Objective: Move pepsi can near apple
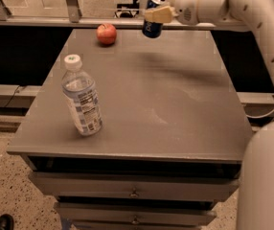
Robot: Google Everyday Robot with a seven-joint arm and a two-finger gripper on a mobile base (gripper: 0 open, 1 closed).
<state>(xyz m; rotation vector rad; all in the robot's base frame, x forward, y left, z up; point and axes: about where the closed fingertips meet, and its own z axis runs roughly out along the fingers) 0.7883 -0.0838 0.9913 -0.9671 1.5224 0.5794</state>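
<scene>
1. Gripper [154, 14] was up at the far edge of the table [185, 109], top centre of the view, on the end of my white arm [213, 4], which reached in from the right.
2. Grip state: clamped on the pepsi can [151, 28]. One of my tan fingers [161, 14] lay across the can's upper half; the other was hidden behind it.
3. Can was roughly upright, silver top showing above the finger and dark blue body below. Lettering was too small to read.
4. Can hung over the table's back edge, approx. the middle of its width. A soft shadow lay on the tabletop nearer the camera, so the can looked lifted off the surface, though I couldn't tell for sure.
5. Apple [107, 33] sat on the table near the back-left corner, red w/ a paler patch. It was left of the can and near it, w/ bare tabletop between them, not touching.
6. Water bottle [82, 99] stood on the front-left part of the table, clear plastic, white cap, label facing the camera. It was well apart from both can and apple.
7. Table was grey w/ a smudged, scuffed top. Drawers [134, 193] w/ small knobs ran along the front under it.
8. Misc: a metal rail [31, 20] ran behind the table, a dark shoe [0, 223] was at the bottom-left corner, and part of my white body [266, 186] filled the bottom right.
</scene>
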